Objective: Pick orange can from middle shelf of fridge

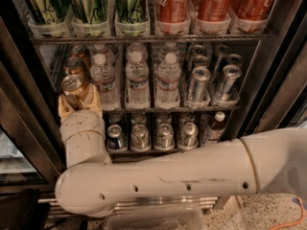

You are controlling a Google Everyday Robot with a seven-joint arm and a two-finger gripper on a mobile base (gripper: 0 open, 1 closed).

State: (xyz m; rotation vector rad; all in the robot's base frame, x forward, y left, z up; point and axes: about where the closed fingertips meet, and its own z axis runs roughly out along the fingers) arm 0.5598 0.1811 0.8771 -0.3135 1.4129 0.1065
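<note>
Gripper (79, 99) at the left front of the middle shelf (192, 110), jaws pinching the lower body of the orange can (74, 84); long axis near upright, top tipped slightly outward. Similar cans (76, 66) directly behind, same lane. Pad contact masked by the can; fridge (33, 104) frame close on the left.

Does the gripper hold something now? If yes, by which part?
Yes. The gripper, at the left of the middle shelf, holds the orange can by its lower body, a finger on each side.
</note>
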